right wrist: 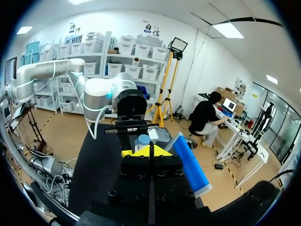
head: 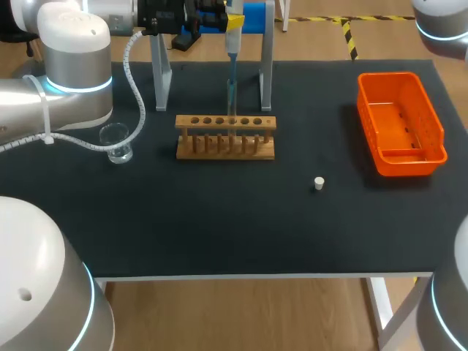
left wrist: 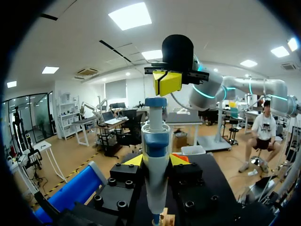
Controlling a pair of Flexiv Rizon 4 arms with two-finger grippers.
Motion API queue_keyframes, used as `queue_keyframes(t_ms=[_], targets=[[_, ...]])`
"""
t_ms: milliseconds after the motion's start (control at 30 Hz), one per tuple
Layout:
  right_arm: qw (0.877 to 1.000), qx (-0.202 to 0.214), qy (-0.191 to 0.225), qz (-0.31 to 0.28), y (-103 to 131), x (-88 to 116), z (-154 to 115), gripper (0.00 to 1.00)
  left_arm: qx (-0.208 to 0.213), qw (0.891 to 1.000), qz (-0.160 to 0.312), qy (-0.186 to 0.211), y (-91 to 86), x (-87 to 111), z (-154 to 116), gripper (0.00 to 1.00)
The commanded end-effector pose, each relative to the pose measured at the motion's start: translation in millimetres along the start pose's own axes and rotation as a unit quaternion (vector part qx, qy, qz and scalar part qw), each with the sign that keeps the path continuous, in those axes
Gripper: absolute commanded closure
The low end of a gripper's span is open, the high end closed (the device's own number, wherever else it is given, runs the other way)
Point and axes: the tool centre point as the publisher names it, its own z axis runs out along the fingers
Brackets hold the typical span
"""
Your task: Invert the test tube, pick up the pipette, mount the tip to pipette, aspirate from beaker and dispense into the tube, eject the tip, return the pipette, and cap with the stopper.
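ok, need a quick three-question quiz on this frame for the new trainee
1. Pick one. The white stopper lies: A on the bare table, B in the orange tray, C in the test tube.
2. True or false: the beaker stands to the right of the wooden rack.
3. Fill in: the left gripper is shut on the ____.
Key: 1 A. 2 false, it stands to the rack's left. 3 pipette.
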Motion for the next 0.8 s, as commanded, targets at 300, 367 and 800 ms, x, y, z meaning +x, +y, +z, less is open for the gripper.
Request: queue_keyframes(t_ms=[300,367,800], targets=[[0.999,-0.004,0.009,0.036,-0.9,-2.3,6.7,1.0,0.002,1.0,0.001,-0.002,0.7,0.5,0.7,1.0],[0.999,-0.006,0.012,0.05,-1.6,-4.5,10.4,1.0,0.002,1.0,0.001,-0.002,0.7,0.5,0.7,1.0],[0.997,-0.008,0.011,0.079,20.2,-9.4,24.0,1.0,0.002,1.0,0.001,-0.002,0.7,0.5,0.7,1.0]])
